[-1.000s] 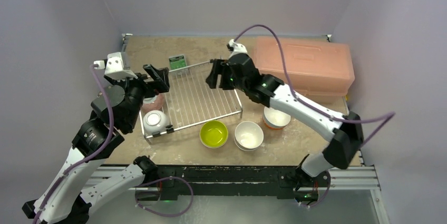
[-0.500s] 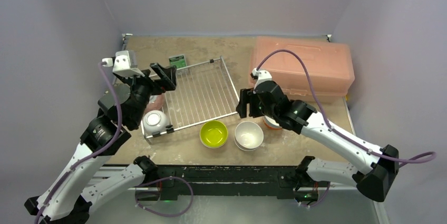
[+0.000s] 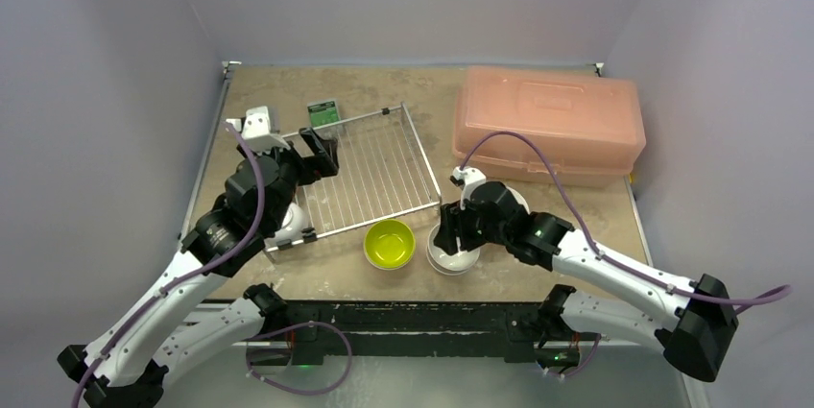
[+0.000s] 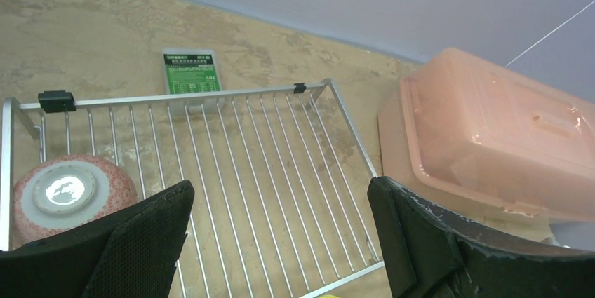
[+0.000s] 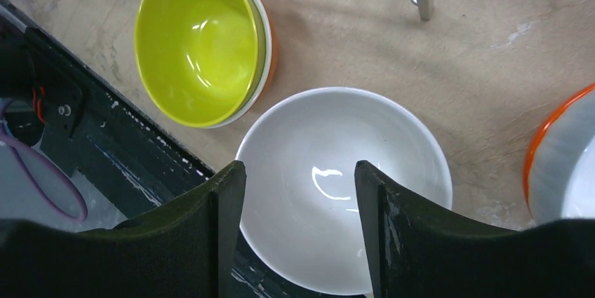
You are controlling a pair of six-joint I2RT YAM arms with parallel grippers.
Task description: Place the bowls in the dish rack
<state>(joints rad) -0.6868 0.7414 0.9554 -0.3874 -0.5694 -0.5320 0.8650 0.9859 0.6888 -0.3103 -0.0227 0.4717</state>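
Your left claw (image 4: 281, 203), jaws wide and empty, is drawing back over the dish rack (image 3: 370, 173) by the tabletop's left edge, where a red-speckled bowl (image 4: 67, 196) is sitting upside down. Your right claw (image 5: 298, 168) has left the rack's far corner and is now hovering open over the white bowl (image 5: 330, 130) at the near edge, beside the lime-green bowl (image 5: 196, 38).

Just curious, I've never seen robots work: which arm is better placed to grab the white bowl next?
Right. The right gripper hangs open directly above the white bowl; the left gripper is open over the rack, away from it.
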